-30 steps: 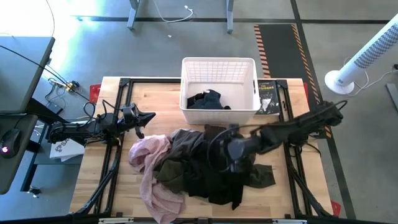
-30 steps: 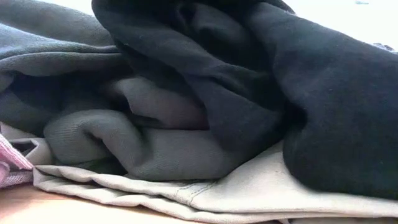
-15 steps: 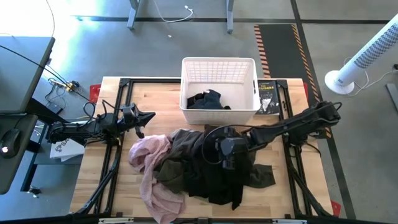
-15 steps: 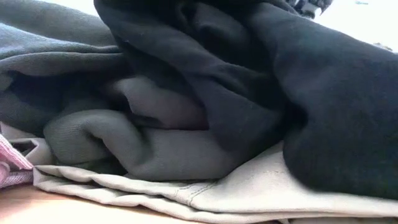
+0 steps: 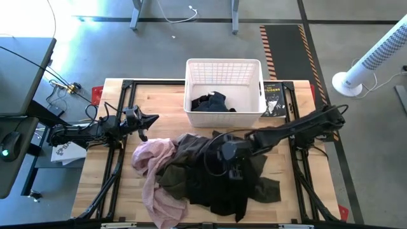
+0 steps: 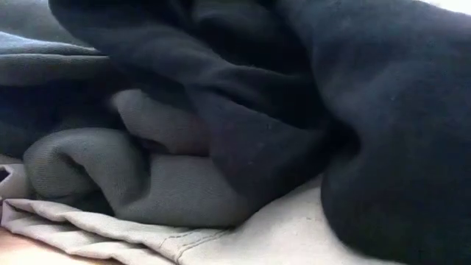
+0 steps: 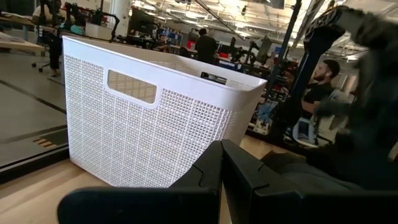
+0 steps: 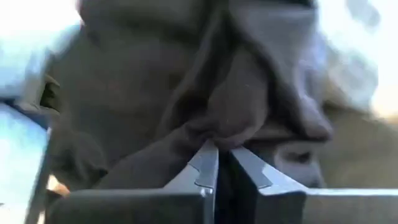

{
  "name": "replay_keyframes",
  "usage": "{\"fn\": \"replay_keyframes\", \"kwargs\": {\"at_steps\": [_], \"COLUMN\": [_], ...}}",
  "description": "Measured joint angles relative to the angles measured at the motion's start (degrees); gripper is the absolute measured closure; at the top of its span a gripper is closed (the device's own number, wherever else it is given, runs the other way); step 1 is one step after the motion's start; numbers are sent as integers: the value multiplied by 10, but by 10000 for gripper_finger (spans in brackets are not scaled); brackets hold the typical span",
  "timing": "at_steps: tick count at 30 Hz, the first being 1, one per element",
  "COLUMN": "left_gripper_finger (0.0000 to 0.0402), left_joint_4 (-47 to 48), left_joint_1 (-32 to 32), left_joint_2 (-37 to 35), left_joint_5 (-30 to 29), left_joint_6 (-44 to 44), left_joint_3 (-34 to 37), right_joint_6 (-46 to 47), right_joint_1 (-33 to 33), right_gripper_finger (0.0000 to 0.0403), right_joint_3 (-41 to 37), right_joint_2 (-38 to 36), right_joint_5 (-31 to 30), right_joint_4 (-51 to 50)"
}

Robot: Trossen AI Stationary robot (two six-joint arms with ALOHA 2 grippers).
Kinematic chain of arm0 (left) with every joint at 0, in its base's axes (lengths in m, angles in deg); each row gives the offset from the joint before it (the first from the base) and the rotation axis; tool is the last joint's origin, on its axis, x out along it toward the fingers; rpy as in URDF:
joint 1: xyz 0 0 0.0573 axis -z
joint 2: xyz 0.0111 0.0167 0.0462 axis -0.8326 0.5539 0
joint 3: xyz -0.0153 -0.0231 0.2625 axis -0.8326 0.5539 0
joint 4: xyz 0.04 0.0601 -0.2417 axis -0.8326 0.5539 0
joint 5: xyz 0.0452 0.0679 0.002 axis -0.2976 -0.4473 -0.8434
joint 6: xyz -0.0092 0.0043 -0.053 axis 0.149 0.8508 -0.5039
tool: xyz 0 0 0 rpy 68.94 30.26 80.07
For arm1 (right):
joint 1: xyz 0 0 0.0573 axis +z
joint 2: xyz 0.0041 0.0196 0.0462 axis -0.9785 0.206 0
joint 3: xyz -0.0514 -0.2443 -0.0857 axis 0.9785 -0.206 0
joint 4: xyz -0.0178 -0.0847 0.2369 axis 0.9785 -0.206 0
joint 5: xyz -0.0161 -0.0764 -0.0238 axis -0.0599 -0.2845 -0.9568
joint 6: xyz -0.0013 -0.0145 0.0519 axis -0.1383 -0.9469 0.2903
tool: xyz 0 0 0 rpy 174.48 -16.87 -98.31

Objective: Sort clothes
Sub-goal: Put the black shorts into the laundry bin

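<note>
A pile of clothes lies on the table's near middle: a light pink garment [image 5: 156, 181] on the left, a dark olive-brown one [image 5: 191, 156] in the middle, a black one [image 5: 222, 197] at the front. The low view shows a beige-khaki one [image 6: 257, 243] underneath. Another dark garment [image 5: 210, 102] lies in the white basket [image 5: 224, 65]. My right gripper [image 5: 232, 160] is over the pile, shut on the black garment [image 8: 186, 93]. My left gripper [image 5: 152, 118] is shut and empty at the table's left, beside the basket [image 7: 143, 124]. My right gripper pinches a raised fold of the black garment [image 8: 219, 132] between its two fingertips [image 8: 205, 163]. The cloth gathers into wrinkles toward the fingers. The rest of the garment lies on the pile; one layer or several, I cannot tell.
A dark book [image 5: 273, 100] lies to the right of the basket. A white tower fan [image 5: 375, 57] stands on the floor beyond the table's right edge. People show in the room behind in the left wrist view [image 7: 320, 87]. Bare wood lies at the table's left [image 5: 121, 184].
My right gripper has gone a little toward the table's left over the pile. The pile has shifted toward the table's near edge: its olive corner at the right lies nearer the front, and the cloth fills more of the low view.
</note>
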Motion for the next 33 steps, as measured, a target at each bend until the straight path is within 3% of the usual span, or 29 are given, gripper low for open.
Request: {"fn": "replay_keyframes", "kwargs": {"at_steps": [6,10,12,15,21,24,28,33], "left_gripper_finger": [398,398,398,398,398,398,398,398], "left_joint_4": [0,0,-2,-2,-2,-2,0,2], "left_joint_1": [0,0,0,0,0,0,0,0], "left_joint_2": [0,0,0,0,0,0,0,0], "left_joint_5": [1,1,1,1,-1,-1,-1,-1], "left_joint_6": [0,0,0,0,1,1,1,1], "left_joint_3": [0,0,0,0,0,0,0,0], "right_joint_6": [-78,-169,-237,-370,-612,-668,-615,-428], "right_joint_1": [13,12,4,-15,-93,-147,-219,-298], "right_gripper_finger": [395,398,398,399,400,401,401,401], "right_joint_3": [163,289,341,402,442,442,441,440], "right_joint_2": [-41,-47,-47,-47,-47,-47,-48,-34], "right_joint_5": [-128,-274,-349,-407,-415,-415,-419,-368], "right_joint_4": [-57,-49,-15,81,357,437,392,162]}}
